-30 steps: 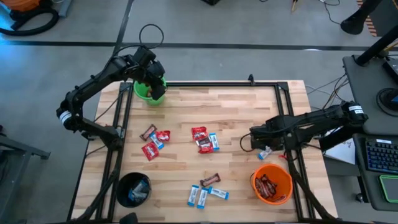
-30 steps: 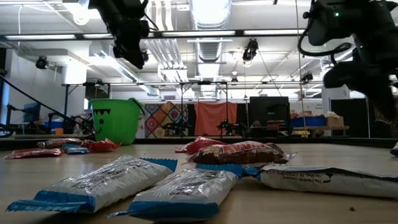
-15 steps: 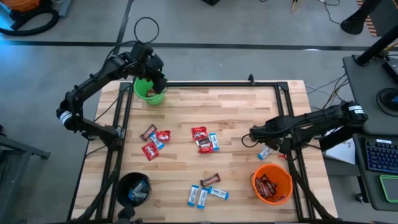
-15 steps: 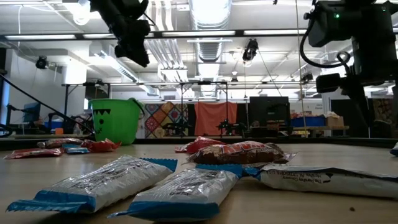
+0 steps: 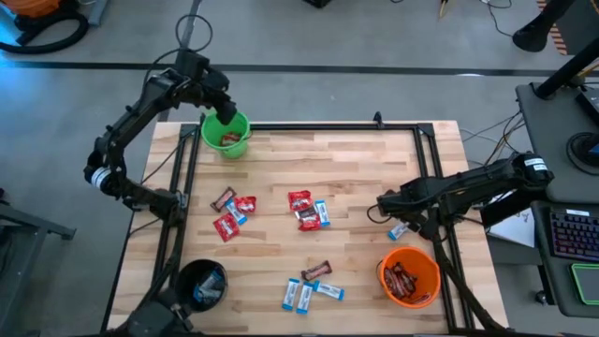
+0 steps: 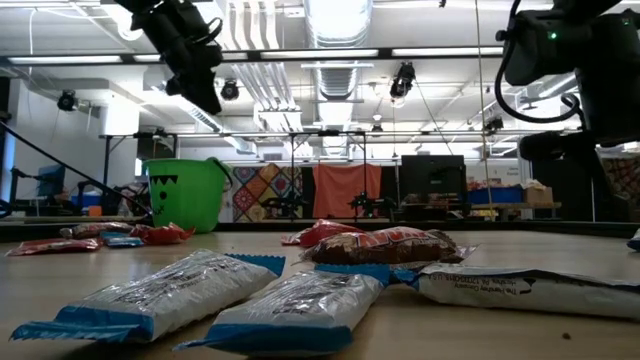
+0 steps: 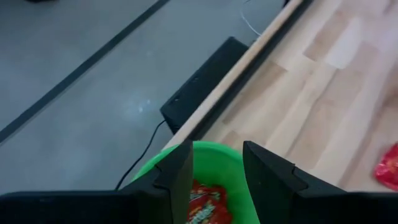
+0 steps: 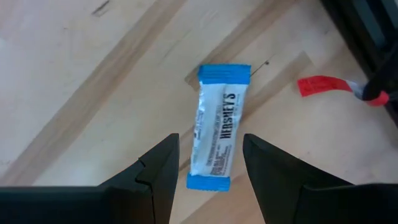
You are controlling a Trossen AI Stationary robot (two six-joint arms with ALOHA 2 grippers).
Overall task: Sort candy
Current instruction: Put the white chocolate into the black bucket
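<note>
Blue-and-white candy (image 8: 217, 127) lies flat by the bench's (image 5: 356, 168) right edge, and our right tool (image 8: 205, 165) has dropped over it, fingers parted and empty, ready to pinch. At the far left corner, our left tool (image 7: 217, 168) has lifted off the green bucket (image 5: 226, 134), parted and empty, a red packet (image 7: 205, 205) now inside.
</note>
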